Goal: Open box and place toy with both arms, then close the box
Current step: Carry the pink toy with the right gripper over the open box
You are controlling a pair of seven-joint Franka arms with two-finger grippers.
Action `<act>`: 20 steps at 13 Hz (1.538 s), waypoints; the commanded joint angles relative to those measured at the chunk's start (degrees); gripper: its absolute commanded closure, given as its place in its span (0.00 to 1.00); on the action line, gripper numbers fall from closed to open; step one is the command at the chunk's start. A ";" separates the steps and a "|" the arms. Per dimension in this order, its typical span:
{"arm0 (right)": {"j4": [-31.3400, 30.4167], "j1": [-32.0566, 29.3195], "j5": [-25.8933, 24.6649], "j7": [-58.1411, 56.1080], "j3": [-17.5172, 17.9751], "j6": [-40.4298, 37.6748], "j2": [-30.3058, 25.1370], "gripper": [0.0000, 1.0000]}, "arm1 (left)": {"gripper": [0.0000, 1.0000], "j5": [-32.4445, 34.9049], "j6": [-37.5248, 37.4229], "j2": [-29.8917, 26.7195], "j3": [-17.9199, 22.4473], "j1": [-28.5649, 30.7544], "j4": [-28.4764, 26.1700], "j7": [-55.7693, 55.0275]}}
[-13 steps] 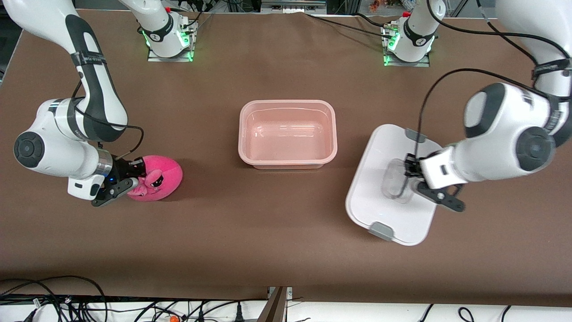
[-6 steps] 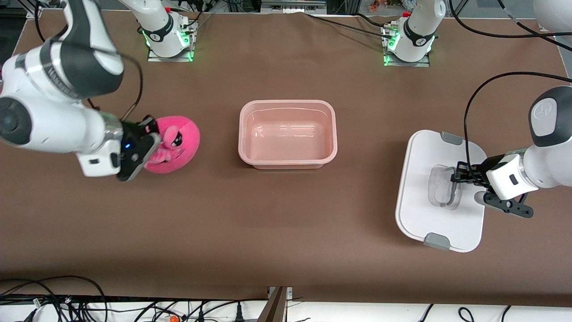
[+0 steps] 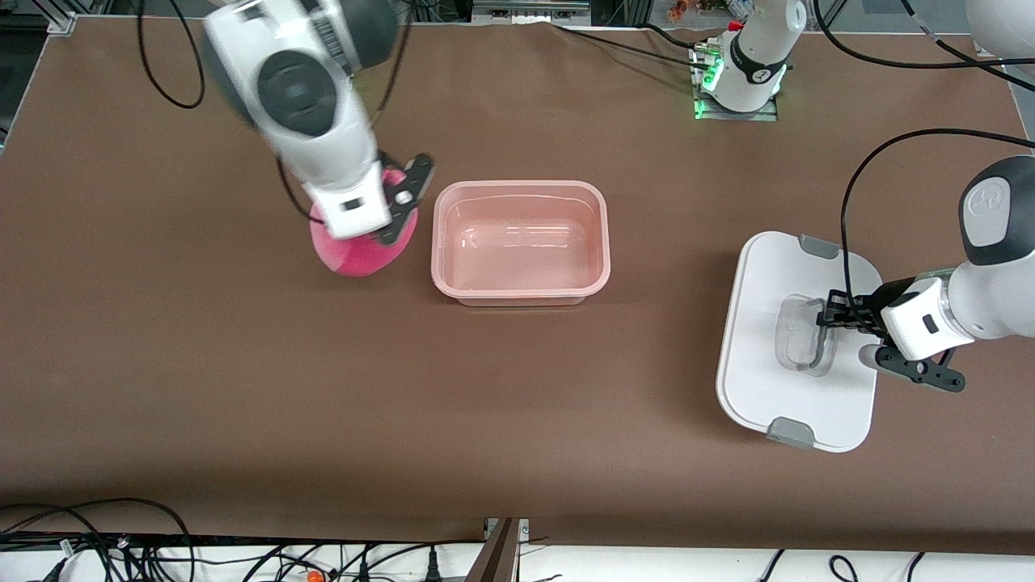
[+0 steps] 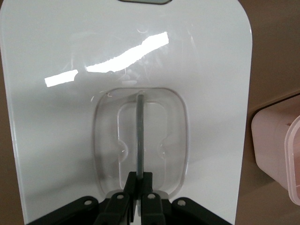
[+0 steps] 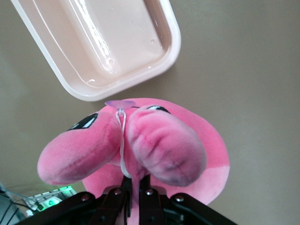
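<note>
**Ana:** Fingers first: the right gripper [image 5: 133,190] is clamped on the pink plush toy [image 3: 364,250], pinching it between its two bulging lobes. The left gripper [image 4: 138,180] is closed tight on the thin handle bar in the clear recess of the white lid [image 3: 760,275].

**Ben:** What changed?

**Ana:** A second ago the toy sat on the table near the right arm's end. It has since been lifted and swung inward, and now hangs over the table just beside the open box base [image 3: 602,242], on the side toward the right arm. The lid moved toward the left arm's end and squared up half a second back; since then it has stayed put, well apart from the base.

**Ben:** So the box is open, and I'd judge the drop-in comes next.

**Ana:** Agreed. Closing is still to do.

**Ben:** Anything hidden?

**Ana:** From the front the right arm covers most of the toy, face included. The lid's grey clips [image 3: 788,432] show only there, and the lid hangs raised well off the table.
</note>
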 commanded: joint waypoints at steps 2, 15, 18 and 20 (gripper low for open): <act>0.35 4.41 -2.47 5.89 -0.36 0.02 1.32 1.00 | 1.00 -0.21 -1.86 -0.76 -0.47 -0.01 0.21 0.12; -0.18 11.27 -7.56 14.08 -0.36 6.79 5.72 1.00 | 1.00 -0.39 -3.45 -0.41 -0.47 -0.63 -0.14 -0.68; -0.27 11.28 -7.83 14.17 -0.36 7.75 6.68 0.94 | 1.00 -0.39 -3.45 -0.41 -0.47 -0.63 -0.40 -0.68; -0.27 11.80 -7.40 14.17 -0.36 8.47 7.74 0.01 | 1.00 -0.39 -3.45 -0.41 -0.47 -0.54 -0.84 -0.68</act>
